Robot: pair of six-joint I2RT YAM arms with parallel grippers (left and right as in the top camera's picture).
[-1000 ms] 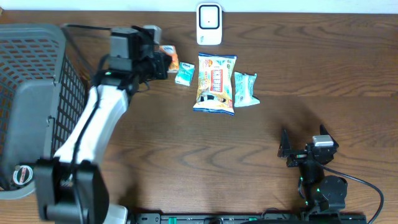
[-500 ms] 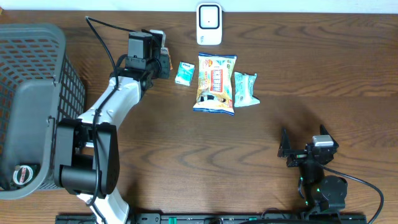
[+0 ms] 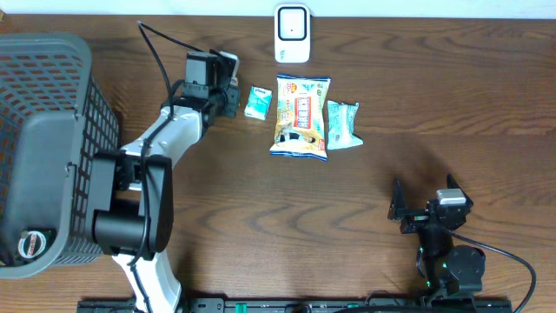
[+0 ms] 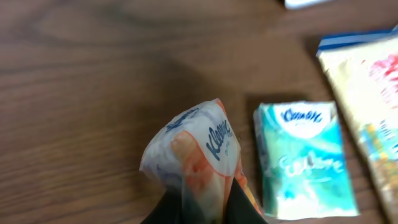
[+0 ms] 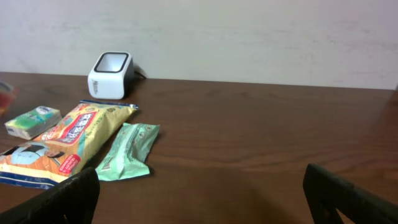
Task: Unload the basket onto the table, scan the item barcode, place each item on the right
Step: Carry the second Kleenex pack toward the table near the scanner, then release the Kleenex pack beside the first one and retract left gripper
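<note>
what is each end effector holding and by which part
The left end effector pinches the orange tissue pack by one end; the right end effector is open and empty.

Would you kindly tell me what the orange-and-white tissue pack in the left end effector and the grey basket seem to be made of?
Orange-and-white tissue pack: likely thin glossy plastic film; it crumples and shines where the left end effector pinches it. Grey lattice basket: apparently matte moulded plastic, judging by its even grid of holes.
</note>
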